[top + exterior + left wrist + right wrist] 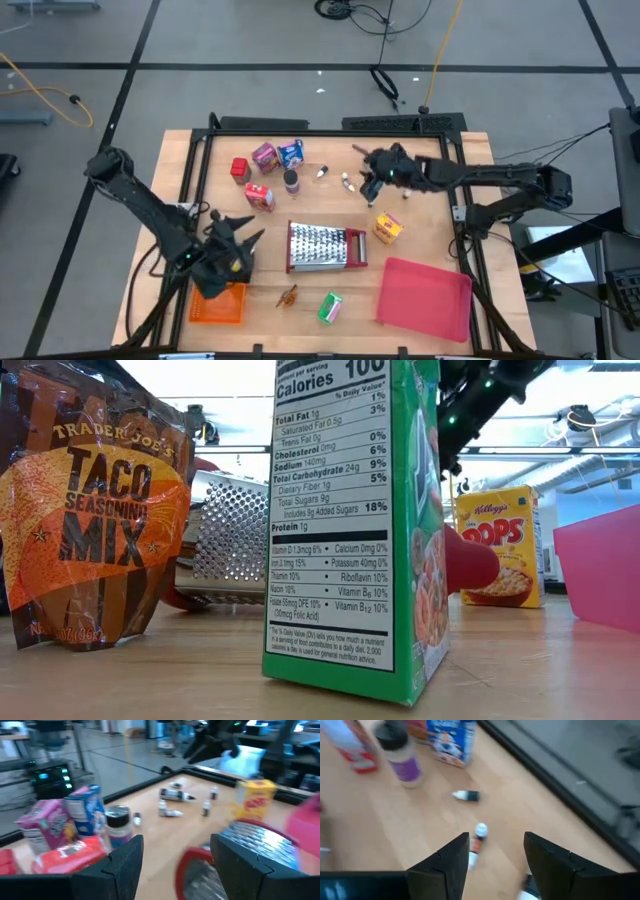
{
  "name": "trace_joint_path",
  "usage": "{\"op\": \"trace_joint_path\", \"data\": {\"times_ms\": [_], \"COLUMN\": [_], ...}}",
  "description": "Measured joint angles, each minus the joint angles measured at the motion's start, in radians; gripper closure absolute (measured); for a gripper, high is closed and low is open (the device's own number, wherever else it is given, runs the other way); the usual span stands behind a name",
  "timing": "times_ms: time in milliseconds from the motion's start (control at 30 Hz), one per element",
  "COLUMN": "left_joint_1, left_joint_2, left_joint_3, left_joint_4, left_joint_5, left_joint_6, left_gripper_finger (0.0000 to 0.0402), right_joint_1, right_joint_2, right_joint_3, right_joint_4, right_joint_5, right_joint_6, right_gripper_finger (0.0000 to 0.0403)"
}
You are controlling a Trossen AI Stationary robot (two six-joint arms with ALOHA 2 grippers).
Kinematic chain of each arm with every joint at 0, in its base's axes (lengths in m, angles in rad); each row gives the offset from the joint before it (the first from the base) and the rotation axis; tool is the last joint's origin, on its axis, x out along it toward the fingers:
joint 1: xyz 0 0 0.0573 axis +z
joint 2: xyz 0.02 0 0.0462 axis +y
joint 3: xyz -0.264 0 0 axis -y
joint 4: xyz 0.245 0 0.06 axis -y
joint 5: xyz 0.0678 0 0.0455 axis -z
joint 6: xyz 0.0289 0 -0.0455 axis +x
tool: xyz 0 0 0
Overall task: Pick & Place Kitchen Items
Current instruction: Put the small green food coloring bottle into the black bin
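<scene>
Small groceries stand at the table's far left: a red box (pixel 239 169), a pink box (pixel 264 155), a blue box (pixel 291 153), a dark-lidded jar (pixel 291 181) and a red packet (pixel 259 196). Tiny bottles (pixel 345 182) lie at far centre. A yellow box (pixel 388 228), a green box (pixel 330 307) and a brown packet (pixel 288 295) sit nearer. My left gripper (pixel 240 228) (pixel 175 850) hovers open at the near left, pointing at the grater. My right gripper (pixel 368 165) (pixel 495 845) hangs open over a tiny bottle (pixel 479 837), clear of it.
A steel grater (pixel 325 247) with a red end lies at centre. A flat red tray (pixel 425 298) lies at the near right, and an orange tray (pixel 218 305) at the near left under my left arm. A black frame (pixel 330 125) edges the table.
</scene>
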Motion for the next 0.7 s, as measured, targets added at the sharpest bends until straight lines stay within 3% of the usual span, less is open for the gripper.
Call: {"op": "trace_joint_path", "data": {"times_ms": [200,333,500,700], "left_joint_1": [0.103,0.155,0.211,0.279], "left_joint_2": [0.000,0.000,0.000,0.000], "left_joint_3": [0.000,0.000,0.000,0.001], "left_joint_4": [0.001,0.050,0.221,0.434], "left_joint_5": [0.005,0.051,0.103,0.189], "left_joint_6": [0.022,0.065,0.273,0.531], "left_gripper_finger": [0.0169,0.0169,0.0169,0.0169], "right_joint_1": [-0.112,-0.148,-0.165,-0.165], "right_joint_2": [0.072,0.150,0.252,0.341], "right_joint_3": [0.000,0.001,0.001,0.001], "right_joint_4": [0.084,0.144,0.242,0.315], "right_joint_5": [-0.220,-0.266,-0.340,-0.341], "right_joint_6": [-0.009,-0.012,-0.011,-0.008], "right_gripper_finger": [0.0220,0.0220,0.0220,0.0220]}}
